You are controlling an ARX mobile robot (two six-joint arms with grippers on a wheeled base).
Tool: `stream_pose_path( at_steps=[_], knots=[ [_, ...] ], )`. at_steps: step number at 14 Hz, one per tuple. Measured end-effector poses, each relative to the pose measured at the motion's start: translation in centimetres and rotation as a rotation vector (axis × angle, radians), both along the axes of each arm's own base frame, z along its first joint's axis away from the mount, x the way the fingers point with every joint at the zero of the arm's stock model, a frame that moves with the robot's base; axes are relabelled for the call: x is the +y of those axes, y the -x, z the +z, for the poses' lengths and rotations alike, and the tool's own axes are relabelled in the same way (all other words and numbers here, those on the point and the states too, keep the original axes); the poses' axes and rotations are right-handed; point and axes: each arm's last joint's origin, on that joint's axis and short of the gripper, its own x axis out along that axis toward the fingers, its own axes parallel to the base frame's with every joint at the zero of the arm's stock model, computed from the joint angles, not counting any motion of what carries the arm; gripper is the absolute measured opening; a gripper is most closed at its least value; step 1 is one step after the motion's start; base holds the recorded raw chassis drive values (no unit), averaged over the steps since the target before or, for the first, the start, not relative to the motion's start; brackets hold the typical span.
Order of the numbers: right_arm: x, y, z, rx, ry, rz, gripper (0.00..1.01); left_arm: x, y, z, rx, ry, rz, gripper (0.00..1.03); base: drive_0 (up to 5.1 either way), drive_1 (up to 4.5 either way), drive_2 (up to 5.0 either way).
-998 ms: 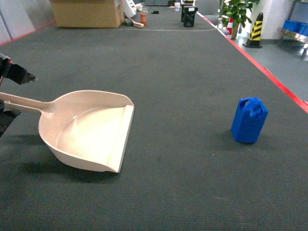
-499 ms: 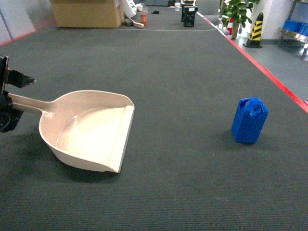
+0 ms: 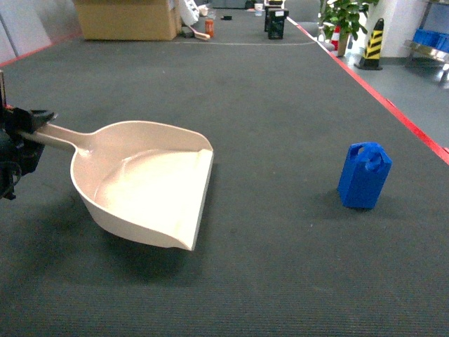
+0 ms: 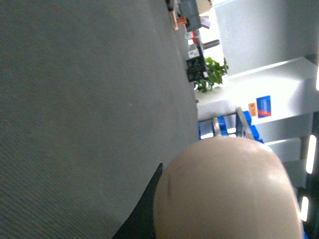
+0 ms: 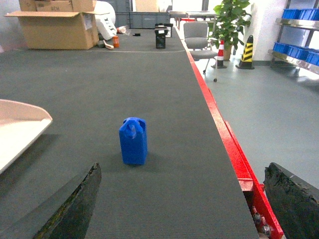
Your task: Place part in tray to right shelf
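Blue part [image 3: 363, 175] stands upright, well right of the tray [image 3: 151, 182], facing its open lip. Left gripper [image 3: 15, 140] clenched on tray handle; right gripper [image 5: 184, 199] spread wide, nearer the part.

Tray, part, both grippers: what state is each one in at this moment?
tray: empty, lifted off the belt by its handle, front lip facing the part
part: upright on the dark belt, apart from the tray, untouched
left gripper: shut on the tray handle
right gripper: open, empty, short of the part
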Motion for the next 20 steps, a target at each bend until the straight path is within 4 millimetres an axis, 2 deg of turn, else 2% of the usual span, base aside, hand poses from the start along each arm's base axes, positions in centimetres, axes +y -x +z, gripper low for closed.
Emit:
stream_pose_path(
  at_steps=[2, 3, 4, 8, 15, 19, 20],
  knots=[
    [0.0, 0.0, 0.0, 0.0, 0.0, 0.0, 0.98, -2.0, 0.6, 3.5, -0.098, 0.028, -0.046, 0.17, 0.0, 0.0, 0.0],
    [0.0, 0.0, 0.0, 0.0, 0.0, 0.0, 0.98, -2.9, 1.0, 4.5, -0.126, 0.046, -0.068, 0.16, 0.0, 0.0, 0.0],
    [0.0, 0.0, 0.0, 0.0, 0.0, 0.0, 0.98, -4.2, 1.4, 5.2, -0.133, 0.069, -0.097, 0.16, 0.0, 0.0, 0.0],
    [0.0, 0.0, 0.0, 0.0, 0.0, 0.0, 0.98, -9.1, 2.7, 5.6, -0.115, 0.131, -0.2, 0.16, 0.0, 0.0, 0.0],
    [0.0, 0.0, 0.0, 0.0, 0.0, 0.0, 0.98, -11.6, 5.1, 6.7, -0.118, 0.161, -0.275, 0.16, 0.0, 0.0, 0.0],
    [0.0, 0.0, 0.0, 0.0, 0.0, 0.0, 0.98, -11.7, 5.2, 6.6, -0.115, 0.16, -0.276, 0.16, 0.0, 0.0, 0.0],
    [0.0, 0.0, -0.2, 0.133, 0.015, -0.071, 0.98, -11.7, 5.2, 6.6, -0.115, 0.16, -0.275, 0.16, 0.0, 0.0, 0.0]
  ],
)
